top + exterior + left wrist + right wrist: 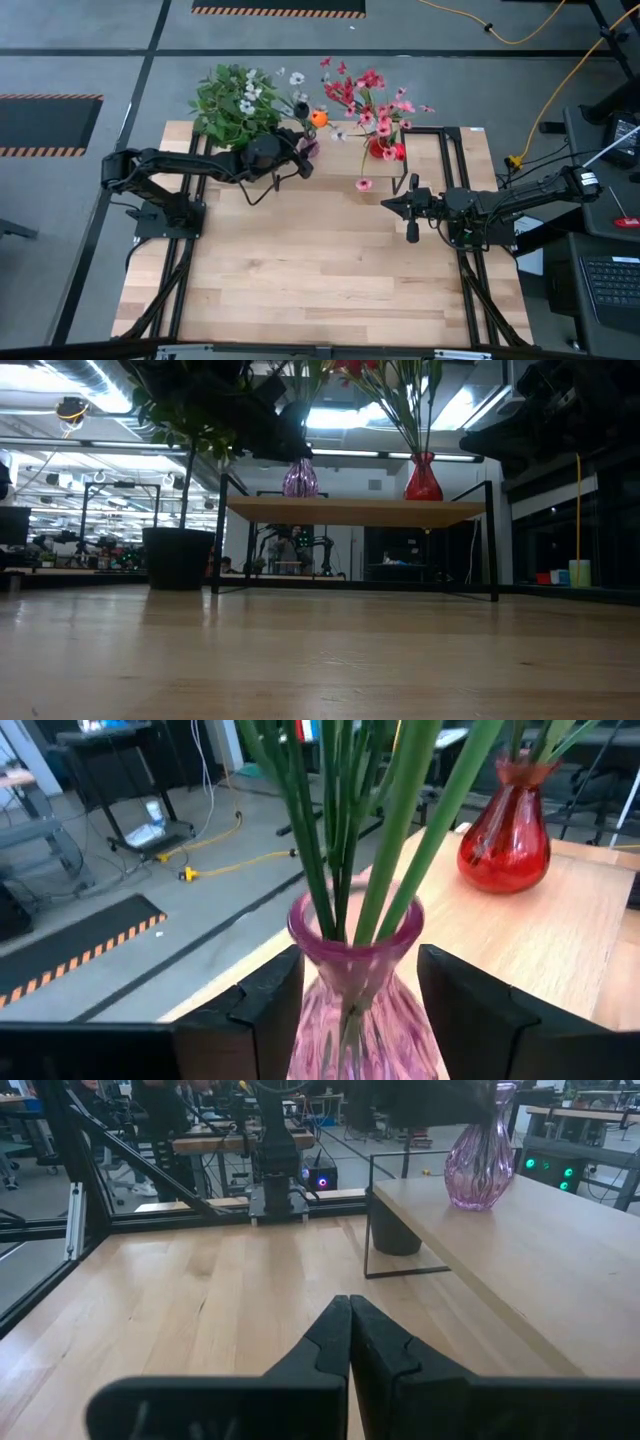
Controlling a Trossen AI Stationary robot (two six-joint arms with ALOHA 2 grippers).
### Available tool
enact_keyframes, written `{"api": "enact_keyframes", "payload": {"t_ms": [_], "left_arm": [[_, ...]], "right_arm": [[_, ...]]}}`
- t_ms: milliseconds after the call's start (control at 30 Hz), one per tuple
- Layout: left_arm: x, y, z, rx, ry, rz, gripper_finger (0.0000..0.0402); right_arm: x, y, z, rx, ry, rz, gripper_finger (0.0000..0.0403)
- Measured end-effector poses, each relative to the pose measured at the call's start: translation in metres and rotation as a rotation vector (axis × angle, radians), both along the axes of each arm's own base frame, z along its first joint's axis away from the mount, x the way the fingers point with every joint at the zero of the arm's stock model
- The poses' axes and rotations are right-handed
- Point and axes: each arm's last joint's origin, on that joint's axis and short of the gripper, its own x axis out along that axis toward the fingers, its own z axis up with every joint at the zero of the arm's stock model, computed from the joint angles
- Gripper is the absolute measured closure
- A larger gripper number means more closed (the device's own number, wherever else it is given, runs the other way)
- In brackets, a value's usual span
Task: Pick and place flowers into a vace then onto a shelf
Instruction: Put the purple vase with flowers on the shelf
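A purple glass vase [355,1020] stands on the low wooden shelf [350,511] near its left end. It holds several green flower stems [340,820], with orange and white blooms [318,118] above. My left gripper [355,990] reaches in from the table's left with one finger on each side of this vase. A red vase [423,480] with pink and red flowers [370,100] stands near the shelf's right end. One of its pink blooms hangs low on a long stem. My right gripper [348,1330] is shut and empty, above the table off the shelf's right end. My left gripper has the purple vase between its two fingers, which are opening and stand clear of the neck. The fingers [265,1005] come level from the table's left side. The vase is upright, and its base [300,490] rests on the shelf.
A bushy green plant [235,100] in a black pot [178,558] stands at the table's far left, beside the shelf. The shelf's black legs [492,545] stand on the tabletop. Bare wooden tabletop [310,270] lies on the near side of the shelf.
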Motion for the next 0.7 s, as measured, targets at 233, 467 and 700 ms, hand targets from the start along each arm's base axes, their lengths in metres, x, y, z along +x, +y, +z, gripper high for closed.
{"api": "enact_keyframes", "payload": {"t_ms": [233, 467, 700], "left_arm": [[-0.002, -0.009, 0.009, 0.051, 0.008, -0.036, 0.0201], [-0.002, -0.018, 0.010, 0.085, 0.039, -0.047, 0.0200], [-0.005, -0.013, 0.009, 0.097, 0.078, 0.021, 0.0202]], "right_arm": [[0.000, 0.000, 0.000, 0.000, 0.000, 0.000, 0.0396], [0.000, 0.000, 0.000, 0.000, 0.000, 0.000, 0.0396], [0.000, 0.000, 0.000, 0.001, 0.000, 0.000, 0.0396]]}}
